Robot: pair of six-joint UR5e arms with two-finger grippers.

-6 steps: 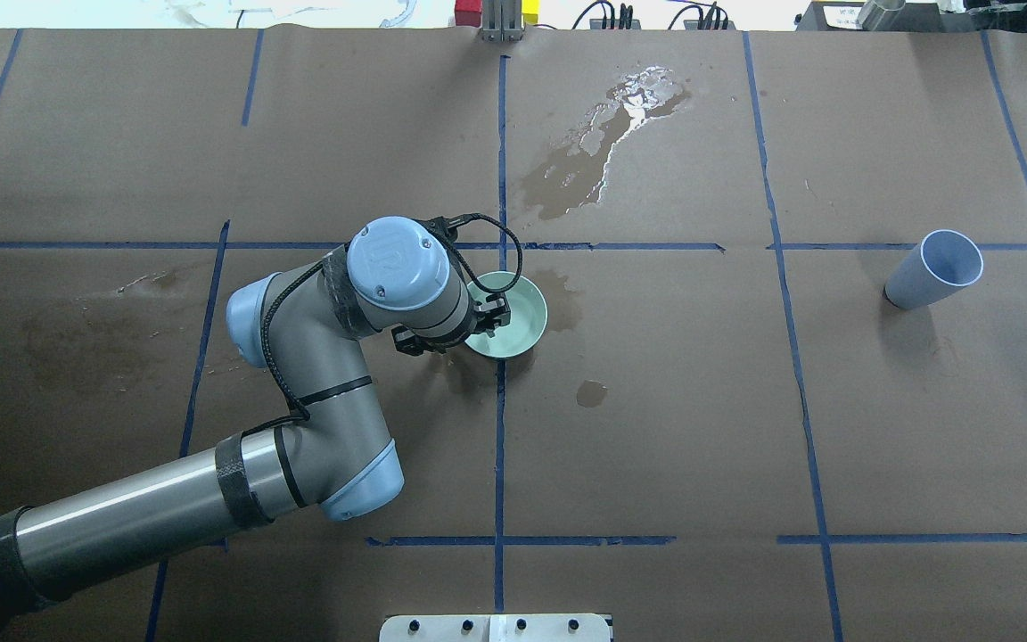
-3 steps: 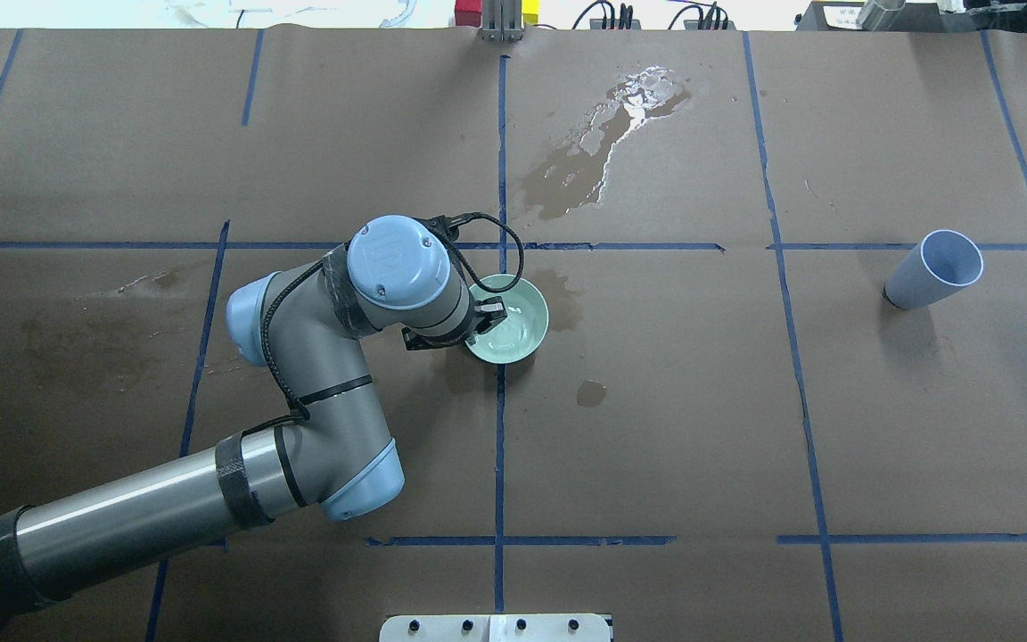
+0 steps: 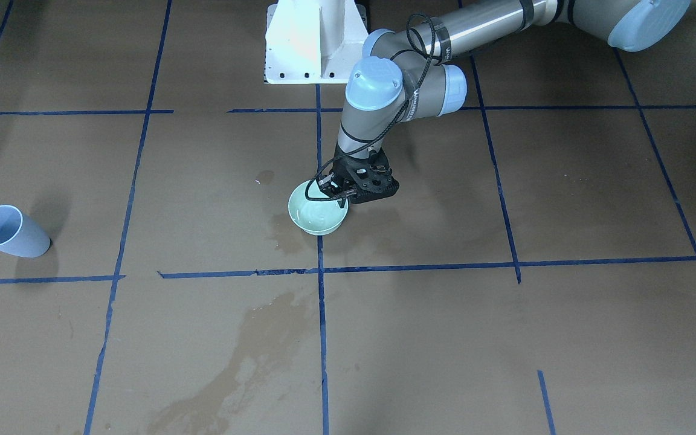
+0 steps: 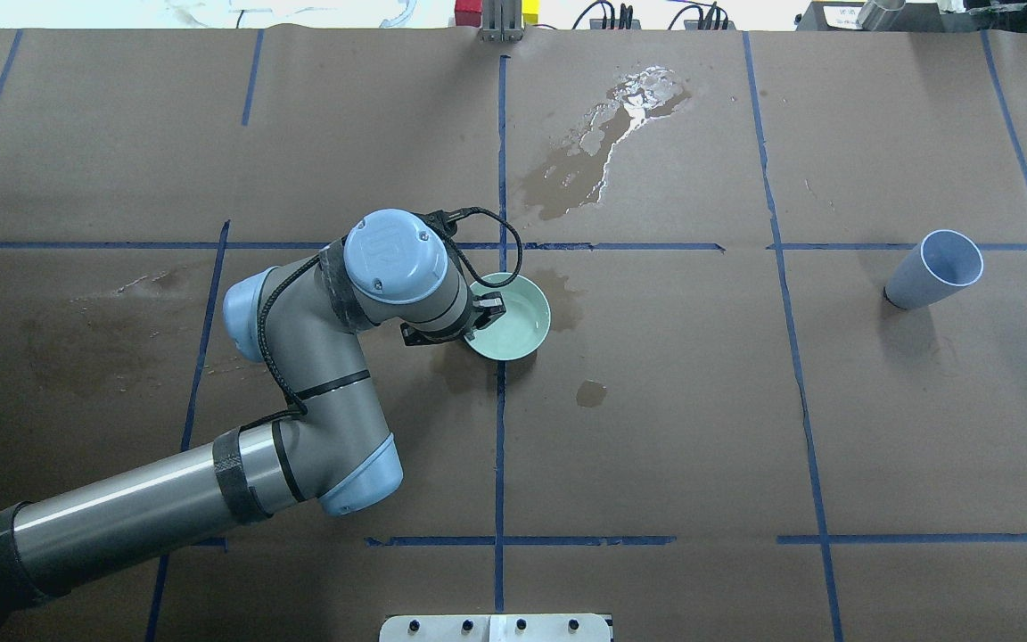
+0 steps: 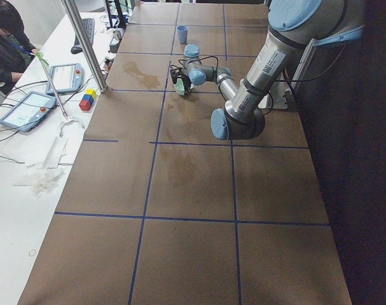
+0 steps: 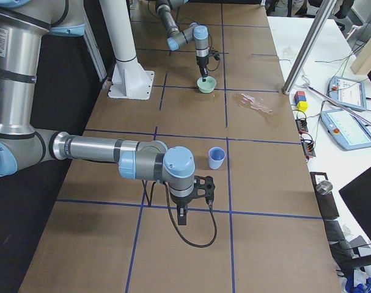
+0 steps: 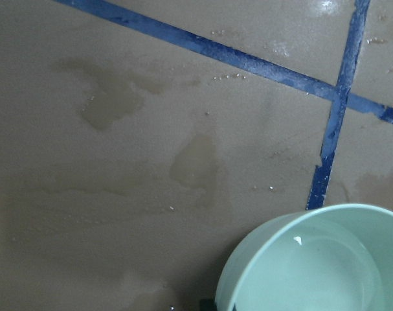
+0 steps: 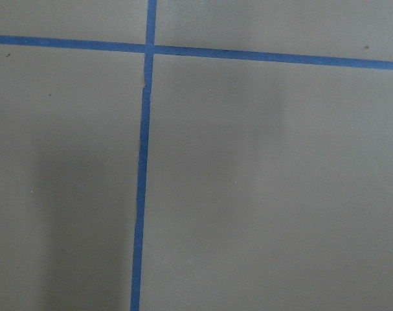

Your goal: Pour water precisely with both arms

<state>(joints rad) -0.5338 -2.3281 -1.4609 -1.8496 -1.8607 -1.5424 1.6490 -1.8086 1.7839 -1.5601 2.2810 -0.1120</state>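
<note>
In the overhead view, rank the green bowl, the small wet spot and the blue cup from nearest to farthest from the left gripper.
1. Green bowl: right at the left gripper, mid-table.
2. Small wet spot: just right of the bowl, nearer the robot.
3. Blue cup: far off on the right side.

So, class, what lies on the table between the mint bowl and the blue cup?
Nothing stands there: only brown paper, a damp stain beside the bowl, and one blue tape line before the cup. The overhead view shows it.
</note>
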